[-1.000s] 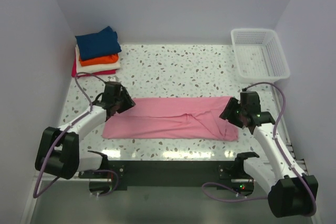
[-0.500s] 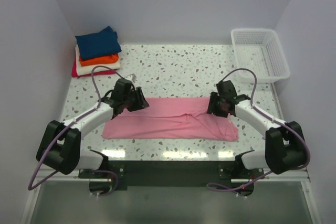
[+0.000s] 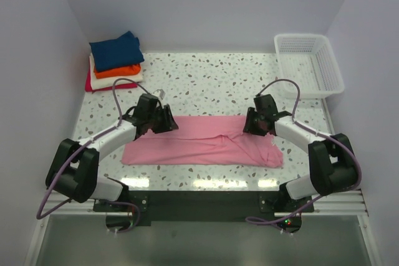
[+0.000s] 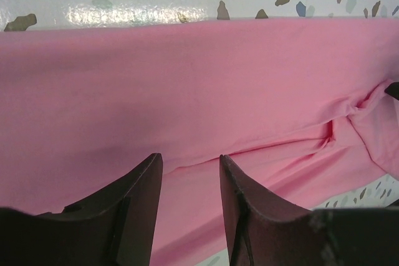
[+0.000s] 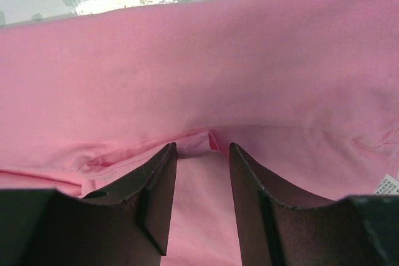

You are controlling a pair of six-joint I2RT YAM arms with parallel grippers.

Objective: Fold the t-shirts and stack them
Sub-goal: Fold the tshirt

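Speckled table (image 3: 206, 79) partly beneath pink t-shirt (image 3: 199, 144)

You find no readable text anywhere in these views. The one printed thing you can spot is a small white tag (image 5: 388, 186) at the lower right edge of the right wrist view, lying on the light pink t-shirt (image 5: 199, 79) (only its corner shows, cut off by the frame). It carries a few tiny dark marks, too small and blurred for you to read as letters or numbers.
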